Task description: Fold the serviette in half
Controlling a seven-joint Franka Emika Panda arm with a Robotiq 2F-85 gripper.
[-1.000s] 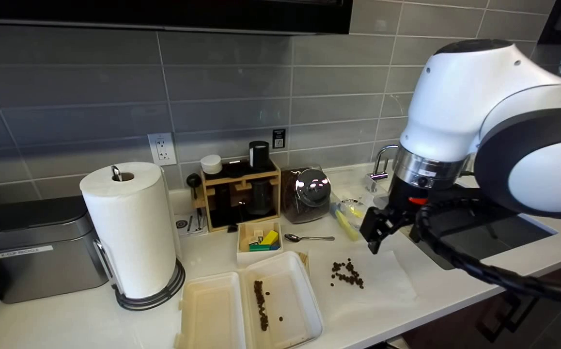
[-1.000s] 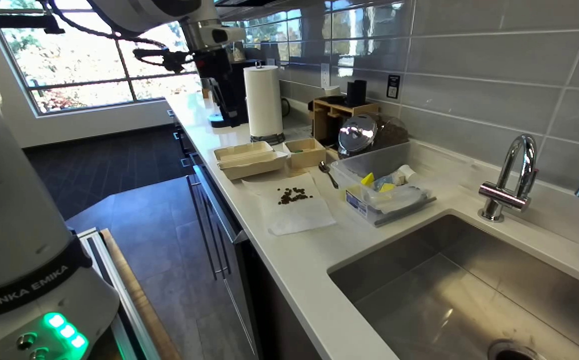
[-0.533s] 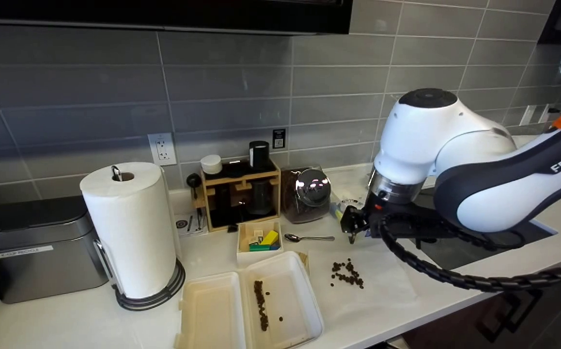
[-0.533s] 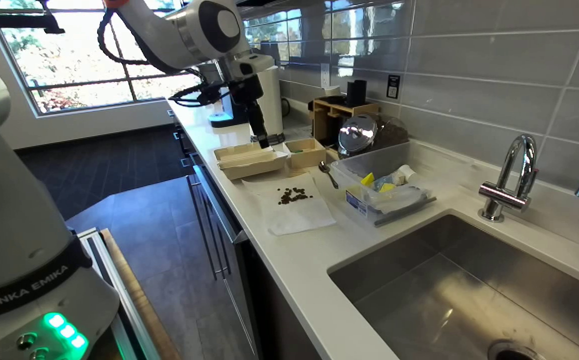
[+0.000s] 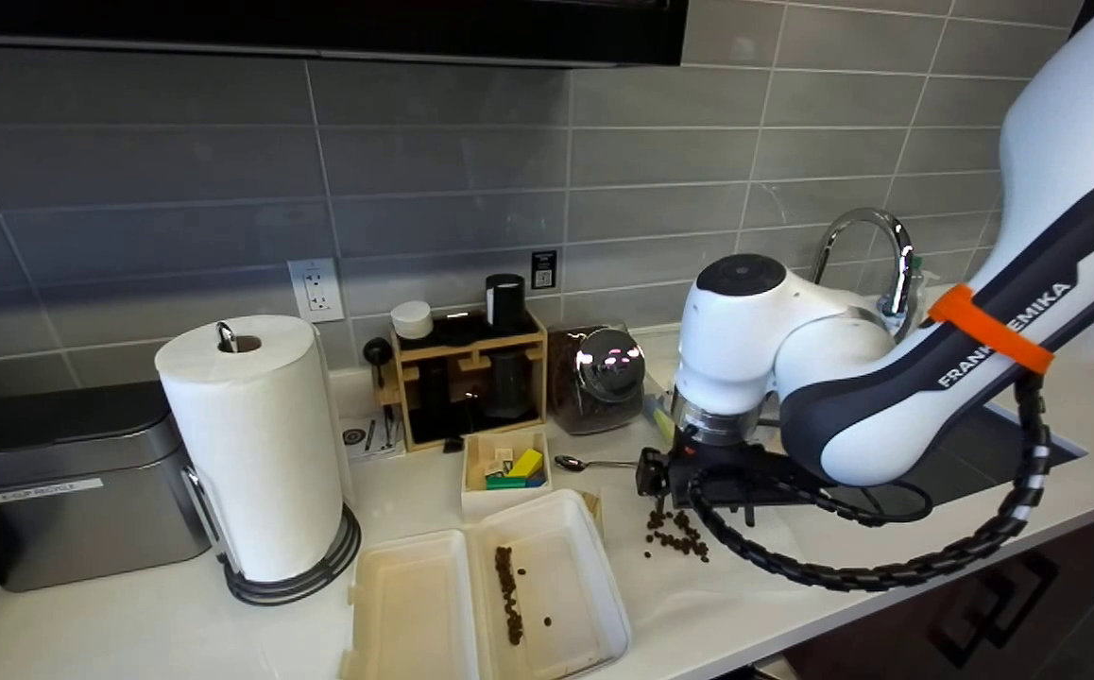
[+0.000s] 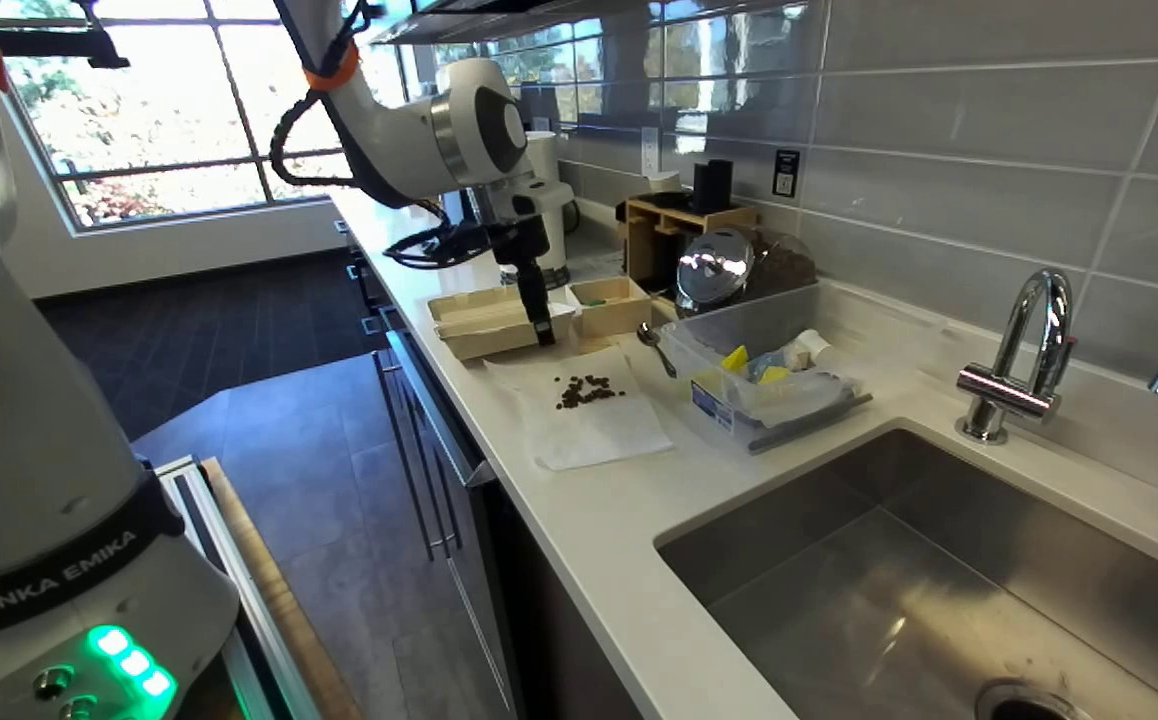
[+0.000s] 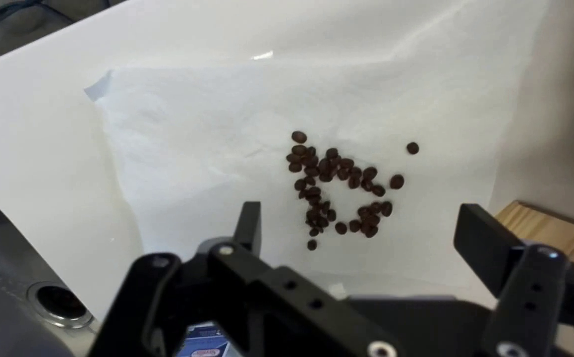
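The serviette is a flat white paper sheet on the counter, with several dark brown beans [image 7: 316, 166] near its middle. It lies open in the wrist view [image 7: 178, 144] and shows in both exterior views [image 5: 745, 567] [image 6: 604, 435]; one corner is slightly turned up in the wrist view. My gripper [image 7: 361, 220] is open, its fingers wide apart with nothing between them. It hangs above the serviette, and the beans show beyond and between its fingertips. In the exterior views the gripper [image 5: 658, 496] [image 6: 543, 335] is over the sheet's far part, near the containers. Its exact height is unclear.
An open clamshell container [image 5: 415, 604] and a small box [image 5: 486, 505] stand beside the serviette. A spoon [image 5: 594, 464] and a clear plastic tub [image 6: 719, 420] lie behind it. A sink [image 6: 789, 520] is to one side, a paper-towel roll [image 5: 245, 463] farther off.
The arm has come down over the counter, and the gripper has moved from high up to just above the serviette, close to the containers. The serviette and beans have not moved.
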